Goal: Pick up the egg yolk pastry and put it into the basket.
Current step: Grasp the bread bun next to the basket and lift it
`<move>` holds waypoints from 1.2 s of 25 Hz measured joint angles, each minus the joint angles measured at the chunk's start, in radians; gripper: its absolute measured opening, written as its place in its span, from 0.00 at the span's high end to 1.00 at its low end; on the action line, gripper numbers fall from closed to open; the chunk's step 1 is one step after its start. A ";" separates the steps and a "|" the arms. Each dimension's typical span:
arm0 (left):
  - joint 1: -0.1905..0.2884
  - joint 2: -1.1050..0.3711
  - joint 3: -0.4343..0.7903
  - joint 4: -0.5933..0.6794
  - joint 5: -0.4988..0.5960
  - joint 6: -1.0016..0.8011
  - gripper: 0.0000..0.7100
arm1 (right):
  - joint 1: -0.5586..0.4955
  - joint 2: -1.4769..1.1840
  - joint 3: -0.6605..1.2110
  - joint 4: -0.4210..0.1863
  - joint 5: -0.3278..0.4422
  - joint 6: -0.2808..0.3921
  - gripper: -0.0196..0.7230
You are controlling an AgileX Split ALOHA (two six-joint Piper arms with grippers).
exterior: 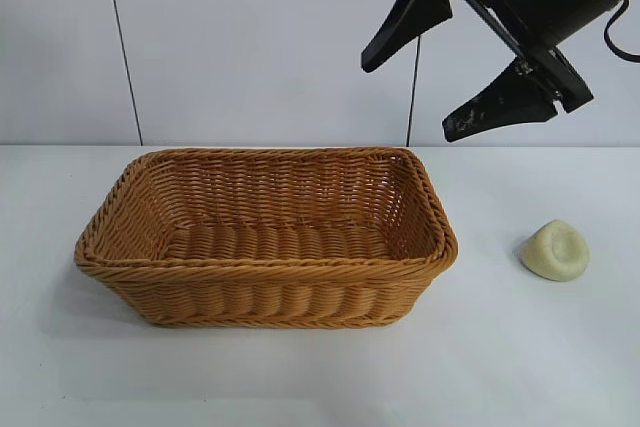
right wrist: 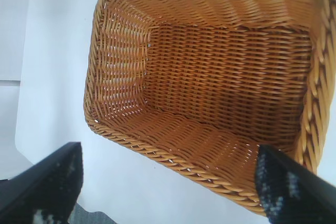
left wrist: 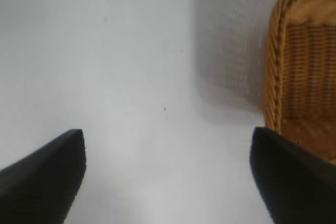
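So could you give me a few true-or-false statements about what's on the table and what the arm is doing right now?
1. The egg yolk pastry lies inside the basket. False: it sits on the table, apart from the basket, on its right in the exterior view.
2. The basket holds nothing. True.
3. The right end effector grips the pastry. False: it hangs open above the table, holding nothing.
4. The left end effector is open over bare table beside the basket. True.
5. The basket lies tipped on its side. False: it stands upright.
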 joint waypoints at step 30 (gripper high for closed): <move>0.000 -1.234 0.592 -0.025 -0.147 0.000 0.13 | 0.000 0.000 -0.016 -0.034 0.001 0.020 0.12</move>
